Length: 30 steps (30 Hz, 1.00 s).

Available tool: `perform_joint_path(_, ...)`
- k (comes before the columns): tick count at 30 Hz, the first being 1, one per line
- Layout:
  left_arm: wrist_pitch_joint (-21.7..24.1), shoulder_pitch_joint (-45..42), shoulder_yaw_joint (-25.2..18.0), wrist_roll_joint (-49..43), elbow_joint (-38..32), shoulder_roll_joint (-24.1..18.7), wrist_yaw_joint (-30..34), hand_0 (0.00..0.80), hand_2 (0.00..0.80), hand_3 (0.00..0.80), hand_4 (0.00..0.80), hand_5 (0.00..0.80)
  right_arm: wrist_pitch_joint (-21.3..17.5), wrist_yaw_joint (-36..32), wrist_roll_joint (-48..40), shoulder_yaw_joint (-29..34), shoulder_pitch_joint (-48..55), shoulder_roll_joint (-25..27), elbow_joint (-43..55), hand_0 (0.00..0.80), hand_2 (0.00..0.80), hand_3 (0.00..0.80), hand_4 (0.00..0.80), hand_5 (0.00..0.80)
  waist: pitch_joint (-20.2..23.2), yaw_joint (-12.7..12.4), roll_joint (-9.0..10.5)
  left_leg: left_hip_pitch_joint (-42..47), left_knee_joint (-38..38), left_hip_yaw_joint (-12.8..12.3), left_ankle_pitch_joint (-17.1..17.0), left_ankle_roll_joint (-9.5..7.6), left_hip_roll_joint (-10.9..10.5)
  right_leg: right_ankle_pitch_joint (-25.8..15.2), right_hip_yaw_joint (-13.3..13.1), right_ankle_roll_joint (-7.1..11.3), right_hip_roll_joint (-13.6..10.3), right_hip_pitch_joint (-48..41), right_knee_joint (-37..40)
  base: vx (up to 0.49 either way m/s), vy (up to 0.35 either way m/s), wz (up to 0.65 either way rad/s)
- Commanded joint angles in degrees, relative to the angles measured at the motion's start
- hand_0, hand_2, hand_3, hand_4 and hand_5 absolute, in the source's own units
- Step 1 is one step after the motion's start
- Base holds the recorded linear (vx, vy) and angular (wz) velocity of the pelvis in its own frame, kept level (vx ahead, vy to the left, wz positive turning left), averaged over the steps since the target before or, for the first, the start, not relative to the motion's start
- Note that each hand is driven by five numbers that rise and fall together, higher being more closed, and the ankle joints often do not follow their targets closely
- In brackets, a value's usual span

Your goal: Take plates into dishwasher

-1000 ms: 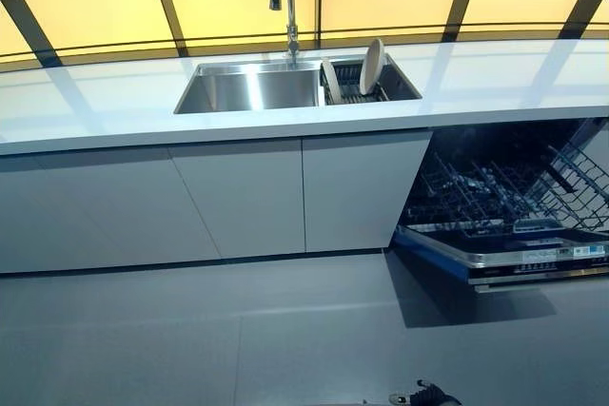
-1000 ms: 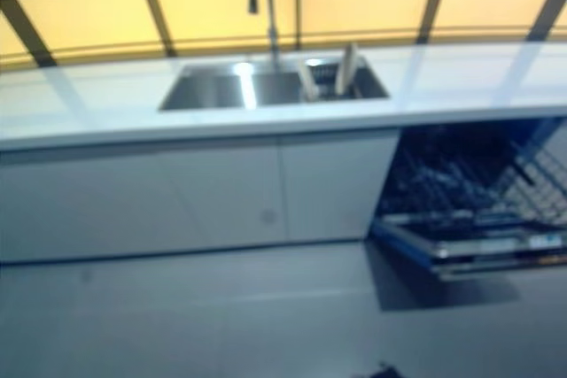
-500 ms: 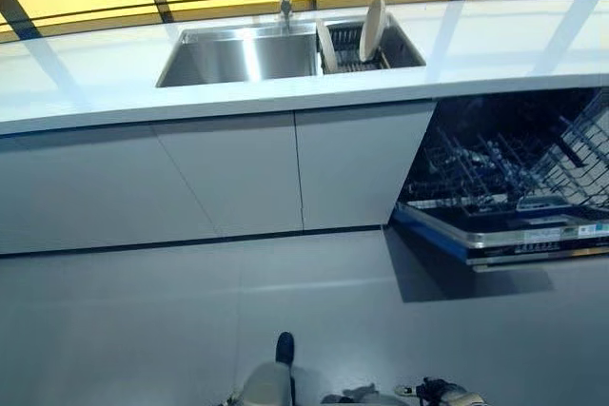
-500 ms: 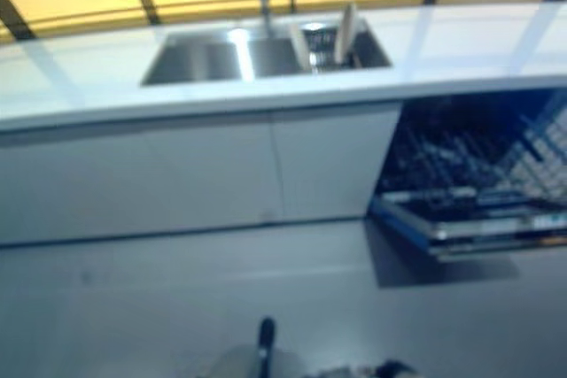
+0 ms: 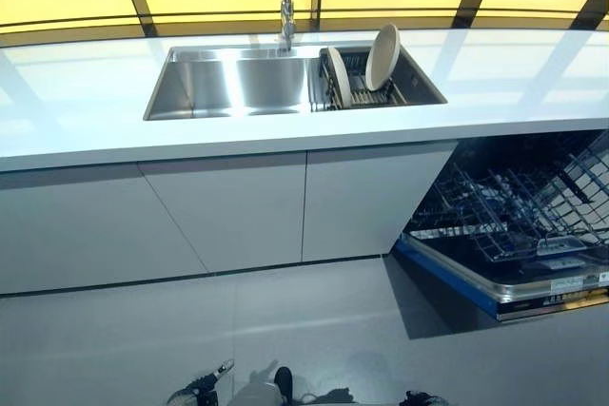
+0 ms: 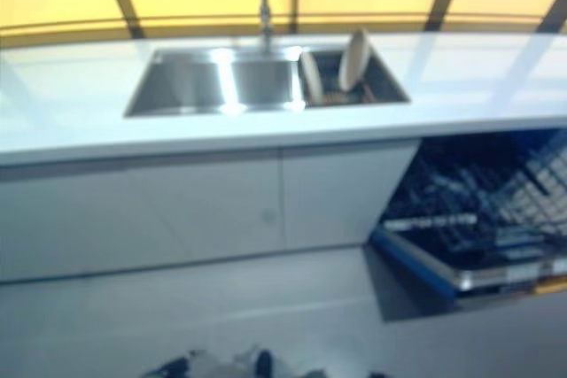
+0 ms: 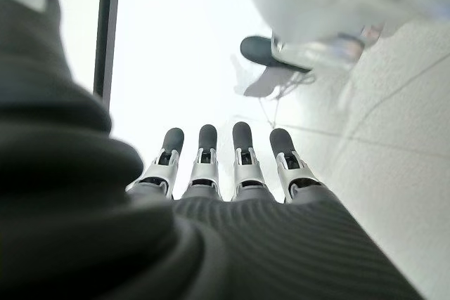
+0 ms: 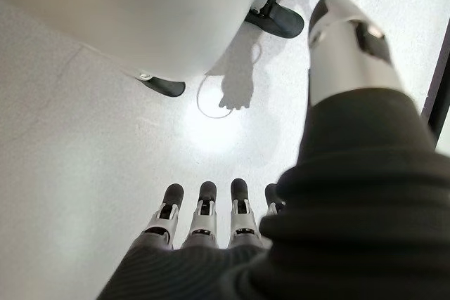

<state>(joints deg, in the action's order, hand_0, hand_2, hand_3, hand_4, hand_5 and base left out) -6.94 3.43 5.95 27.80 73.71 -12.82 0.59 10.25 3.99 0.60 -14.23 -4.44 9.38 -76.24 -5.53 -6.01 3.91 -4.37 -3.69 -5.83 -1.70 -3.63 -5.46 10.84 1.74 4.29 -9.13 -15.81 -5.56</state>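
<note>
Two plates upright in sink rack; dishwasher rack bare; both hands' fingers straight, holding nothing

Sink: brushed metal, shiny. Worktop: smooth, glossy white. Plates: glazed cream; dishwasher rack: wire.

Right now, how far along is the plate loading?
Done: the dishwasher stands open with its lower rack pulled out, no plates visible in it. In hand: nothing; the left hand and right hand hang open over the floor. Left: both plates stand in the sink's drying rack, untouched.
</note>
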Motion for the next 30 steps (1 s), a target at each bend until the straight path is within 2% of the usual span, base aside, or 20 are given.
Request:
perform_joint_path(1, 0.3, -0.2, 1.4, -0.8, 1.8, 1.2, 0.0, 0.0, 0.0, 0.0, 0.0, 0.0, 1.0, 1.4, 0.3, 1.6, 0.3, 3.3, 0.4, 0.0, 0.0, 0.0, 0.0, 0.0, 1.4, -0.1, -1.67, -5.9, -5.5, 3.8, 0.6, -0.04, 1.7, -11.8, -0.9, 2.19, -1.0, -0.3, -8.6, 0.247, 0.186, 0.26)
perform_joint_path(2, 0.4, 0.1, 1.8, -1.8, 2.0, 0.9, 0.4, 0.0, 0.0, 0.0, 0.0, 0.0, 0.7, 2.2, -0.3, 2.0, 0.4, 3.4, 0.3, 0.0, 0.0, 0.0, 0.0, 0.0, 1.5, 0.4, -2.09, -4.7, -5.0, 4.6, 1.3, -0.73, 1.2, -14.9, -1.2, 2.23, -1.5, 2.9, -14.1, 0.274, 0.18, 0.33)
perform_joint_path(4, -0.2, 0.5, 2.5, -4.4, 2.0, 0.4, 0.7, 0.0, 0.0, 0.0, 0.0, 0.0, 0.3, 3.0, -2.1, 2.6, 0.7, 3.7, 0.5, 0.0, 0.0, 0.0, 0.0, 0.0, 1.3, 1.9, -2.89, -2.1, -3.8, 5.8, 1.7, -1.37, 0.9, -16.6, -2.3, 1.61, 0.1, 8.0, -20.0, 0.342, 0.144, 0.46)
perform_joint_path(6, -0.4, 0.6, 3.3, -6.1, 2.3, 0.2, -0.2, 0.0, 0.0, 0.0, 0.0, 0.0, -1.3, 4.1, -5.0, 2.3, 0.7, 4.1, 1.4, 0.0, 0.0, 0.0, 0.0, 0.0, 0.3, 4.6, -3.67, 2.8, -2.0, 7.1, 2.2, -0.82, 1.2, -18.5, -1.6, 0.69, 0.3, 17.6, -19.0, 0.388, 0.017, 0.69)
perform_joint_path(8, -0.3, 0.7, 3.9, -4.9, 2.1, -0.1, -0.4, 0.0, 0.0, 0.0, 0.0, 0.0, -2.3, 4.3, -5.8, 2.0, 0.3, 4.7, 2.1, 0.0, 0.0, 0.0, 0.0, 0.0, -0.6, 6.4, -3.57, 6.7, -0.1, 8.2, 3.0, 0.2, 1.6, -17.9, -0.7, 0.27, 0.4, 21.0, -9.0, 0.389, -0.149, 0.6)
perform_joint_path(9, -0.3, 1.0, 4.2, -4.6, 2.2, -0.2, -0.3, 0.0, 0.0, 0.0, 0.0, 0.0, -2.7, 4.6, -6.0, 2.0, 0.2, 4.9, 2.3, 0.0, 0.0, 0.0, 0.0, 0.0, -0.9, 7.2, -3.02, 8.0, 0.4, 9.2, 3.9, 0.54, 1.3, -19.3, -0.5, 1.11, 0.4, 22.5, -2.2, 0.429, -0.263, 0.36)
perform_joint_path(10, -0.3, 1.3, 4.4, -4.8, 2.3, -0.2, -0.1, 0.0, 0.0, 0.0, 0.0, 0.0, -3.3, 4.8, -6.5, 2.2, 0.1, 5.0, 2.4, 0.0, 0.0, 0.0, 0.0, 0.0, -1.1, 8.1, -2.05, 9.2, 0.5, 10.1, 5.1, 0.8, 0.6, -22.9, -1.1, 2.68, -0.1, 25.4, 3.3, 0.467, -0.328, 0.35)
perform_joint_path(11, -0.2, 1.6, 3.9, -4.9, 2.4, -0.4, 0.0, 0.0, 0.0, 0.0, 0.0, 0.0, -4.2, 4.5, -6.1, 2.5, -0.1, 5.1, 2.4, 0.0, 0.0, 0.0, 0.0, 0.0, -1.6, 9.1, -2.1, 10.6, 0.0, 11.2, 6.9, 1.19, 1.0, -26.2, -1.0, 3.85, 0.3, 27.0, 8.7, 0.444, -0.335, 0.6)
perform_joint_path(12, -0.2, 1.7, 3.4, -4.5, 2.3, -0.5, 0.0, 0.0, 0.0, 0.0, 0.0, 0.0, -4.5, 4.2, -3.7, 2.7, -0.7, 5.3, 2.5, 0.0, 0.0, 0.0, 0.0, 0.0, -2.3, 9.4, -2.38, 11.7, -1.1, 12.1, 8.8, 1.21, 1.5, -26.2, -1.3, 3.59, 1.4, 28.1, 8.6, 0.361, -0.276, 0.65)
perform_joint_path(13, -0.3, 1.4, 2.9, -4.8, 2.2, -0.5, 0.2, 0.0, 0.0, 0.0, 0.0, 0.0, -4.5, 4.1, -3.0, 2.5, -1.2, 5.4, 2.4, 0.0, 0.0, 0.0, 0.0, 0.0, -2.5, 9.1, -1.92, 11.5, -2.2, 12.3, 9.8, 0.75, 1.0, -25.5, -2.0, 3.33, 1.7, 27.8, 6.3, 0.232, -0.199, 0.52)
perform_joint_path(15, 0.0, 0.5, 2.0, -5.7, 2.6, -0.2, 0.0, 0.0, 0.0, 0.0, 0.0, 0.0, -3.8, 4.2, -1.3, 1.6, -1.8, 5.1, 2.5, 0.0, 0.0, 0.0, 0.0, 0.0, -2.1, 8.4, -0.92, 10.8, -4.8, 12.1, 11.2, 0.26, 0.6, -23.4, -2.1, 2.73, 1.8, 25.8, 3.2, 0.243, -0.179, 0.33)
perform_joint_path(16, 0.4, -0.3, 1.6, -5.7, 2.7, 0.0, -0.3, 0.0, 0.0, 0.0, 0.0, 0.0, -2.8, 4.5, -0.1, 1.0, -1.7, 5.1, 2.8, 0.0, 0.0, 0.0, 0.0, 0.0, -1.8, 8.4, -0.86, 11.2, -5.4, 11.7, 11.5, 0.56, 1.0, -22.5, -2.2, 2.36, 2.3, 25.2, 1.8, 0.29, -0.164, 0.46)
perform_joint_path(18, 1.1, -1.3, 1.3, -7.1, 2.5, -0.1, 2.2, 0.0, 0.0, 0.0, 0.0, 0.0, -4.4, 5.2, 1.0, 0.3, -1.5, 5.2, 2.7, 0.0, 0.0, 0.0, 0.0, 0.0, -1.6, 8.0, -0.69, 12.5, -5.2, 10.7, 12.1, 1.13, 1.9, -21.5, -0.4, 2.15, 1.8, 23.6, 2.8, 0.239, -0.118, 0.41)
perform_joint_path(20, 1.2, -1.6, 2.3, -10.7, 2.5, 0.2, 2.9, 0.0, 0.0, 0.0, 0.0, 0.0, -6.7, 5.6, 2.7, -0.2, -1.6, 5.7, 3.7, 0.0, 0.0, 0.0, 0.0, 0.0, -1.0, 7.6, -0.68, 14.0, -3.2, 10.8, 11.9, 1.55, 2.6, -21.1, 0.5, 1.8, 2.1, 22.0, 4.5, 0.221, -0.112, 0.28)
perform_joint_path(21, 0.7, -1.6, 2.8, -8.9, 2.4, 0.3, 1.6, 0.0, 0.0, 0.0, 0.0, 0.0, -7.5, 5.6, 3.0, -1.0, -2.1, 5.9, 4.5, 0.0, 0.0, 0.0, 0.0, 0.0, -0.7, 7.5, -0.71, 14.1, -2.0, 11.1, 11.5, 1.82, 2.9, -20.9, 0.5, 1.77, 2.4, 21.7, 5.0, 0.14, -0.078, 0.15)
perform_joint_path(26, -0.8, -1.5, 2.4, -10.6, 2.6, -1.4, 1.4, 0.0, 0.0, 0.0, 0.0, 0.0, -8.4, 5.1, 2.6, -2.4, -3.3, 7.0, 6.6, 0.0, 0.0, 0.0, 0.0, 0.0, -0.6, 7.3, -0.65, 14.0, 0.3, 10.1, 10.6, 2.22, 3.4, -20.0, 1.6, 1.99, 2.5, 21.7, 4.9, 0.086, -0.067, -0.1)
perform_joint_path(28, -0.9, -1.6, 2.5, -10.6, 2.8, -1.8, 1.4, 0.0, 0.0, 0.0, 0.0, 0.0, -8.5, 5.1, 2.6, -2.8, -3.5, 6.6, 6.5, 0.0, 0.0, 0.0, 0.0, 0.0, -1.0, 7.3, -0.83, 14.4, 0.6, 9.2, 10.6, 2.12, 3.7, -19.2, 3.0, 2.22, 2.2, 22.3, 3.2, 0.075, -0.054, -0.05)
perform_joint_path(30, -1.3, -1.5, 2.3, -9.8, 2.6, -1.9, 0.8, 0.0, 0.0, 0.0, 0.0, 0.0, -8.0, 5.4, 3.4, -3.6, -3.8, 6.0, 6.5, 0.0, 0.0, 0.0, 0.0, 0.0, -1.6, 6.8, -1.15, 14.7, 0.3, 7.0, 10.5, 2.06, 4.2, -17.5, 6.8, 2.05, 1.8, 22.7, 0.1, 0.048, -0.071, -0.24)
